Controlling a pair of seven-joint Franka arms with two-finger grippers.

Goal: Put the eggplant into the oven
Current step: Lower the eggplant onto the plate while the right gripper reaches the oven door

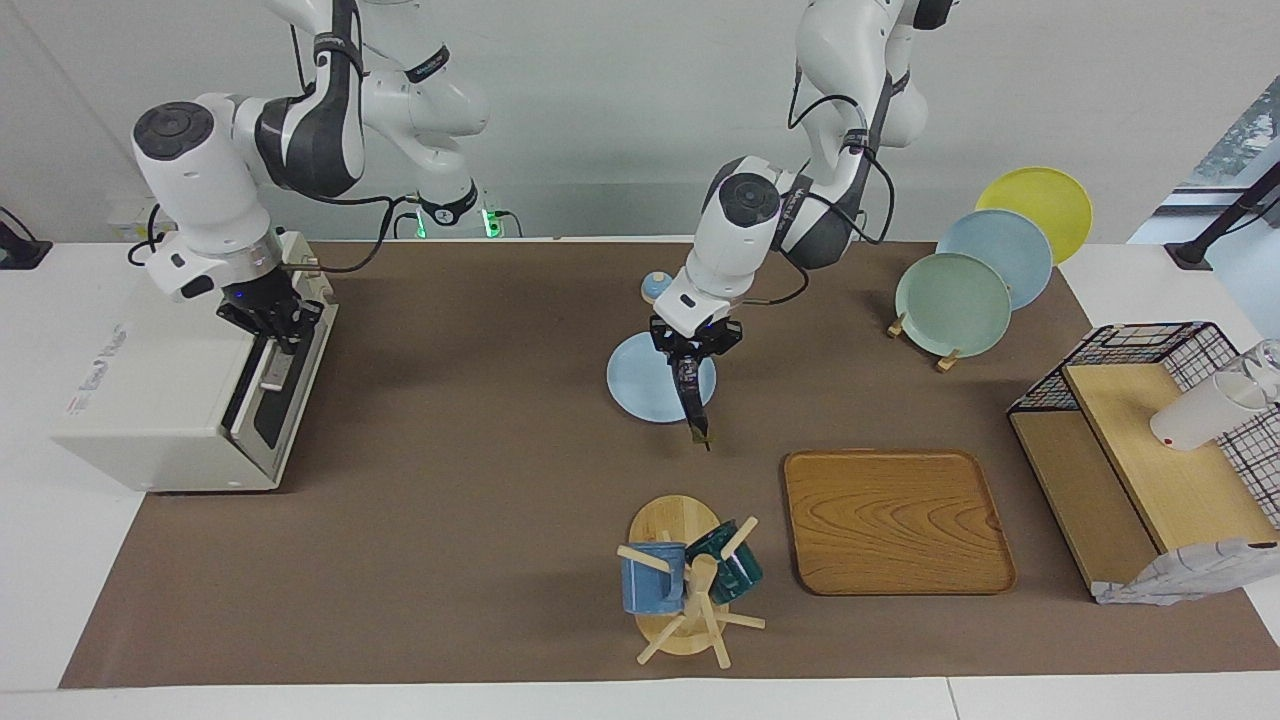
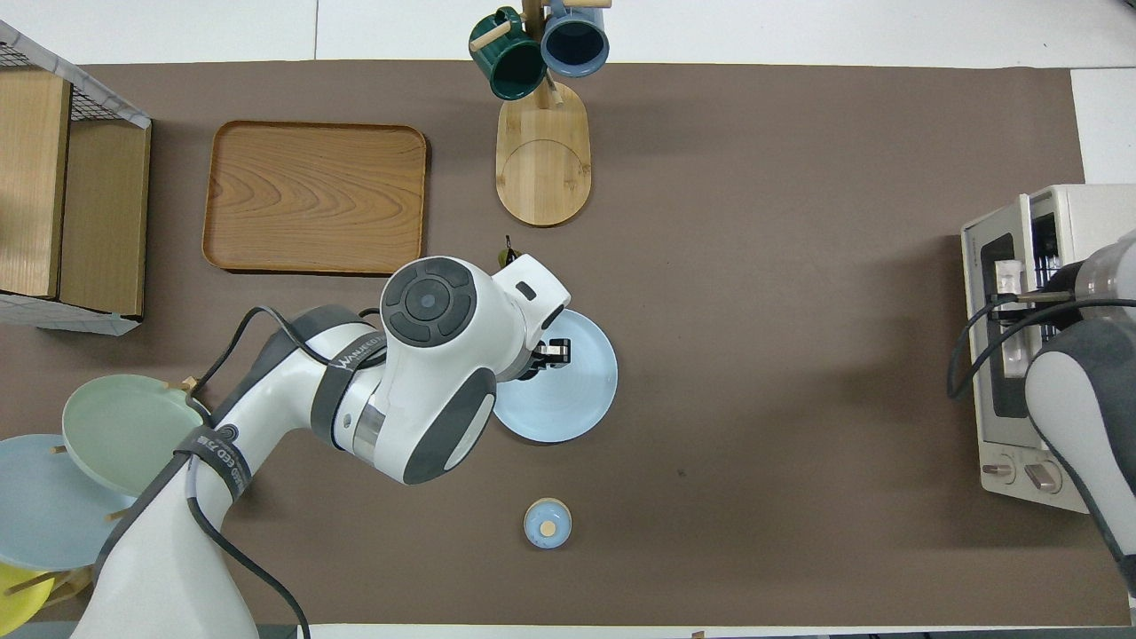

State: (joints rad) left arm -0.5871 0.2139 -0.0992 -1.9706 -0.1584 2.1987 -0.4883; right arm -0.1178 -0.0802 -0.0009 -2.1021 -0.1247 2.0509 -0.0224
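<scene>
Facing view: two arms at work over a brown mat, one at each end of the job.
Left gripper (image 1: 694, 352): up over the pale blue plate (image 1: 640, 385), fingers closed on the thick end of the eggplant (image 1: 692, 395).
Eggplant: held roughly level in the fingers, stem tip pointing toward the mug stand, just past the plate's edge; it looks clear of the plate, though contact at the tip cannot be ruled out.
Fingers and eggplant: one finger on either side of the thick end, the long body reaching out sideways from them and free.
Overhead check: the left arm's wrist hides almost all of the eggplant; only the stem tip (image 2: 508, 256) peeps out, toward the mug stand (image 2: 542, 160).
Right gripper (image 1: 268, 318): at the top front edge of the oven (image 1: 160, 400), by the door's handle; whether its fingers are open or closed cannot be told.
Oven door (image 1: 270, 395): seems cracked or part open at the top; the inside is not visible.
Step in hand: pickup looks done, the eggplant about to be set down on the plate.
Next move calls for: lowering the eggplant onto the plate and letting go.
Risk: a level load may tip or slip in a grip at one end.
</scene>
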